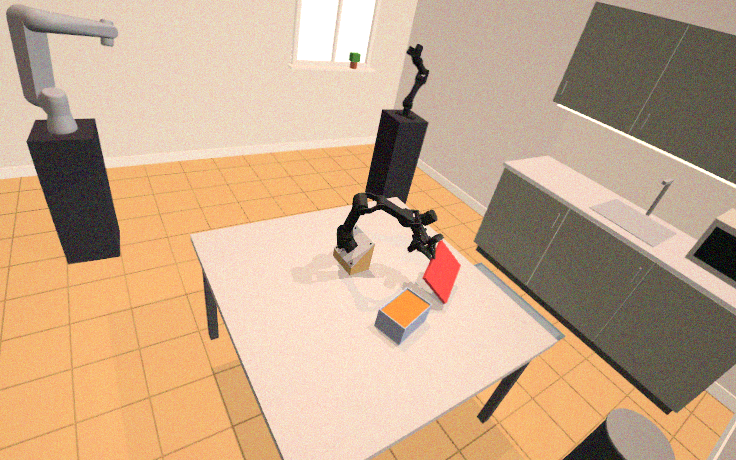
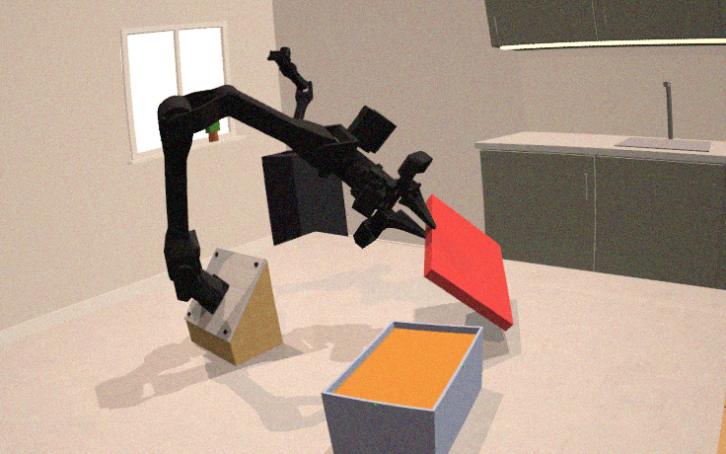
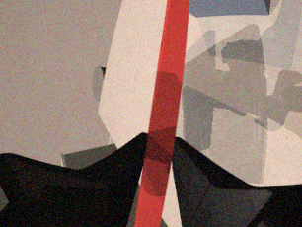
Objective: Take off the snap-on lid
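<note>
Two pedestals (image 1: pixel 75 195) (image 2: pixel 308 197), three robot arms (image 1: pixel 379 203) (image 2: pixel 177 177), one box (image 1: pixel 398 325) (image 2: pixel 383 422), one lid (image 1: pixel 442 273) (image 2: pixel 468 262) (image 3: pixel 165 99), one table (image 1: pixel 303 347) (image 2: pixel 605 363).

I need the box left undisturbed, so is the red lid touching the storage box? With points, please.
Apart: the exterior view shows table between the lid's (image 1: pixel 442 272) (image 2: pixel 467 260) (image 3: pixel 169 54) low corner and the box (image 1: pixel 398 324) (image 2: pixel 383 422) (image 3: pixel 229 7).
</note>
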Controlling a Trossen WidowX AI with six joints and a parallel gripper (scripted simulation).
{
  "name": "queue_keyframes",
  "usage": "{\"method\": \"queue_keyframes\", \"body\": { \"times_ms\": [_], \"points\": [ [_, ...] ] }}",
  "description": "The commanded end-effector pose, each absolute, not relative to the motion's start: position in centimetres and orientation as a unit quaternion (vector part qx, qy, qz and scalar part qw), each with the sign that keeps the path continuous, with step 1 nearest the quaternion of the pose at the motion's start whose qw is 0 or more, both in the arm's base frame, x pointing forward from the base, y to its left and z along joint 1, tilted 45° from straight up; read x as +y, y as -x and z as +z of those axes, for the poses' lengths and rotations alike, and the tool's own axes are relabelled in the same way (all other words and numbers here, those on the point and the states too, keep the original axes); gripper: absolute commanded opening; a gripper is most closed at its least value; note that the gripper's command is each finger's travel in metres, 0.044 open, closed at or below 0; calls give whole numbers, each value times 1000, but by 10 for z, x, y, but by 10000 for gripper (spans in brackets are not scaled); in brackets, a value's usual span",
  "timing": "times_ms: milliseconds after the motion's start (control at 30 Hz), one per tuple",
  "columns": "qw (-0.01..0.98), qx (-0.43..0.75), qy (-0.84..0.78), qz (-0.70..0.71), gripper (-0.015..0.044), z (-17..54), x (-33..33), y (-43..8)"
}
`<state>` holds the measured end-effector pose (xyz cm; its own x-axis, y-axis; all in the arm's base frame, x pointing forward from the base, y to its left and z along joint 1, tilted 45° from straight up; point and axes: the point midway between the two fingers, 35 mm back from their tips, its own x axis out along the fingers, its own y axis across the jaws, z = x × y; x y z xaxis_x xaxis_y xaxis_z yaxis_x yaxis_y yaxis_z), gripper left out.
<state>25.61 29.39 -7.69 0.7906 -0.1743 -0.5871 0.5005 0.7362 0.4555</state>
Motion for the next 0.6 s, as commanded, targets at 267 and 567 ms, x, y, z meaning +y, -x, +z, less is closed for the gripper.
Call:
{"method": "queue_keyframes", "body": {
  "times_ms": [267,567],
  "points": [
    [894,263,-312,-187,0,-84,289,-257],
    [894,263,-311,-187,0,-89,284,-258]
  ]
}}
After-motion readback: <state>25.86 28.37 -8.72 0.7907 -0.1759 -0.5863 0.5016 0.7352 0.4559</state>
